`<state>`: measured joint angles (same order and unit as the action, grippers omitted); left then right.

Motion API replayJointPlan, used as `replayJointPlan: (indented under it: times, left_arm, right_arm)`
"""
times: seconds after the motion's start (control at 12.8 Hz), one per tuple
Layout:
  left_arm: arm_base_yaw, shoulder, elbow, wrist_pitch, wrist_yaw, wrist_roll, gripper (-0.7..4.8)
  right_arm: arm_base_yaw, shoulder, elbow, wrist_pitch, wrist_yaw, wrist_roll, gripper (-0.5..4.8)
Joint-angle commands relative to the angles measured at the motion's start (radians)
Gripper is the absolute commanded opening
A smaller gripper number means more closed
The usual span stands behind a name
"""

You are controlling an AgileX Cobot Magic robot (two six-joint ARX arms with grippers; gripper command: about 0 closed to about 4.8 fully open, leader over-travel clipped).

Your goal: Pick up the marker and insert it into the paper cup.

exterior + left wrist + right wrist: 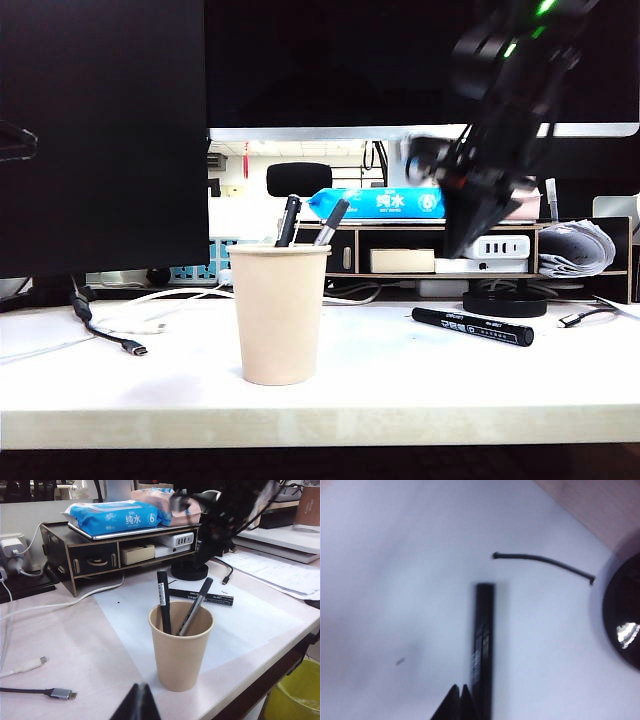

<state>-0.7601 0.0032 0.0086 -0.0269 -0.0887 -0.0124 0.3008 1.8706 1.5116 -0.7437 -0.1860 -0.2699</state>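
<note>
The black marker [472, 327] with white lettering lies flat on the white sheet, right of the beige paper cup [278, 315]. The cup stands upright in the middle with two thin dark pens [288, 220] leaning in it. My right gripper [462, 238] hangs blurred above the table behind the marker, pointing down. In the right wrist view its tips [460, 688] are shut and empty, close beside the marker [484, 645]. My left gripper [141, 688] is shut and empty, above the table to the left of the cup [181, 650]. The marker [200, 596] lies beyond the cup.
A black round disc [505, 301] sits just behind the marker, with a thin cable [545, 562] near it. A wooden shelf [95, 555] carries a blue tissue pack [115, 516] and a power strip. USB cables [135, 347] lie at the left. A yellow bin [295, 695] stands past the table edge.
</note>
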Motion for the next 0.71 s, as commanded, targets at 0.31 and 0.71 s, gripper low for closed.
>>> replayJointPlan:
  times: [0.31,0.71]
  left_arm:
    - [-0.001,0.0,0.001,0.006,0.003,0.004,-0.04]
    - [-0.007,0.0,0.001,0.006,0.003,0.004,-0.04]
  right_arm:
    - [0.008,0.071,0.065,0.066,0.001,-0.053,-0.05]
    - [0.008,0.075,0.065,0.125,-0.041,-0.057,1.19]
